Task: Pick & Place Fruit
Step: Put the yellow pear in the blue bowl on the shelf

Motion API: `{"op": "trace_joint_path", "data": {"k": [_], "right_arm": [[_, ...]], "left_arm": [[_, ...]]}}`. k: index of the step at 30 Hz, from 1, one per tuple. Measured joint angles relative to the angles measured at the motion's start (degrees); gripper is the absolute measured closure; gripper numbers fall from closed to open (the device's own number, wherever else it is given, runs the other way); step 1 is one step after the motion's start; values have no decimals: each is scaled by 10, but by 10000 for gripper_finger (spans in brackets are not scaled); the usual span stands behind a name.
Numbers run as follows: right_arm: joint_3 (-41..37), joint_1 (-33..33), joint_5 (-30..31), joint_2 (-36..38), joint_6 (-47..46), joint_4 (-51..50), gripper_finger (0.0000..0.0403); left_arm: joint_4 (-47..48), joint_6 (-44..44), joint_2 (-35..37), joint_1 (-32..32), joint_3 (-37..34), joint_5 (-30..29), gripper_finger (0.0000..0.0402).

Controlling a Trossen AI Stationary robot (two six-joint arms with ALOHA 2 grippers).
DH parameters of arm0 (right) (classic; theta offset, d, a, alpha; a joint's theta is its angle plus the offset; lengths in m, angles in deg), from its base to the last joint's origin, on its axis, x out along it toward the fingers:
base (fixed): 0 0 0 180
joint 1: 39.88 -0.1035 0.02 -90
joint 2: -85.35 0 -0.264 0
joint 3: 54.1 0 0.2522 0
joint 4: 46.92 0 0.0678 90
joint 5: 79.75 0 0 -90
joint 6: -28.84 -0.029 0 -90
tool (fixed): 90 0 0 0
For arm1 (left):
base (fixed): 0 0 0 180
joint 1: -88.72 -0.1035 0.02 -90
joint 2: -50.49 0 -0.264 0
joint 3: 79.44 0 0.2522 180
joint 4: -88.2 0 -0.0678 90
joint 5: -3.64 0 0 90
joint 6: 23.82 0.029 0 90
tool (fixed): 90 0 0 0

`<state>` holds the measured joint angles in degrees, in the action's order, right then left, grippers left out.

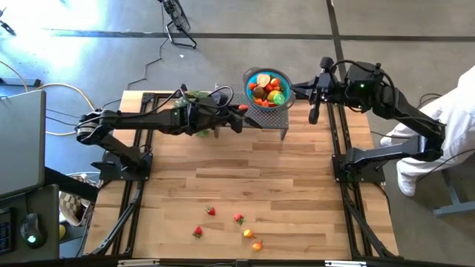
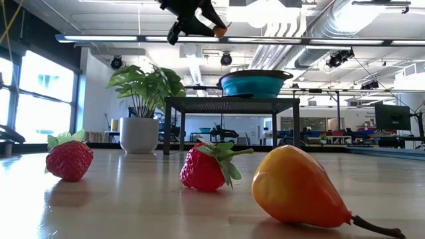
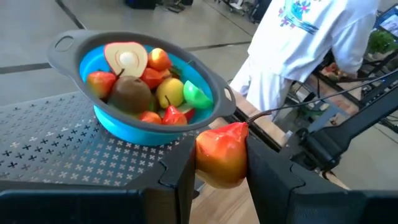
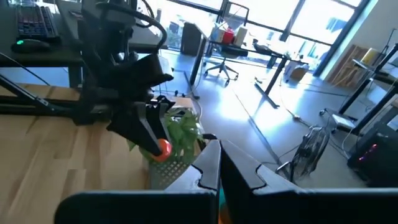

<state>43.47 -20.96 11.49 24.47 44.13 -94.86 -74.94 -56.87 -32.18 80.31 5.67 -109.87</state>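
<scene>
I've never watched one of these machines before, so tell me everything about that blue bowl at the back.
The blue bowl has a grey rim with a handle loop and looks like soft plastic. It stands upright on a dark perforated metal stand at the table's far edge, heaped with toy fruit. Neither gripper touches it.

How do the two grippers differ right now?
The left gripper is shut on a red-orange pear, just short of the blue bowl; the right gripper is shut on nothing. The left gripper comes at the bowl from its left side; the right gripper sits on the bowl's opposite side. Both are up near the raised mesh stand, away from the loose fruit.
</scene>
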Motion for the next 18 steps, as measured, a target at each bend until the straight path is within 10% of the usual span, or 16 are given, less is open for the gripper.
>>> {"op": "trace_joint_path", "data": {"k": [18], "right_arm": [[0,84,-102,17,26,2,401]], "left_arm": [[-5,-17,-2,-34,0,-1,284]]}}
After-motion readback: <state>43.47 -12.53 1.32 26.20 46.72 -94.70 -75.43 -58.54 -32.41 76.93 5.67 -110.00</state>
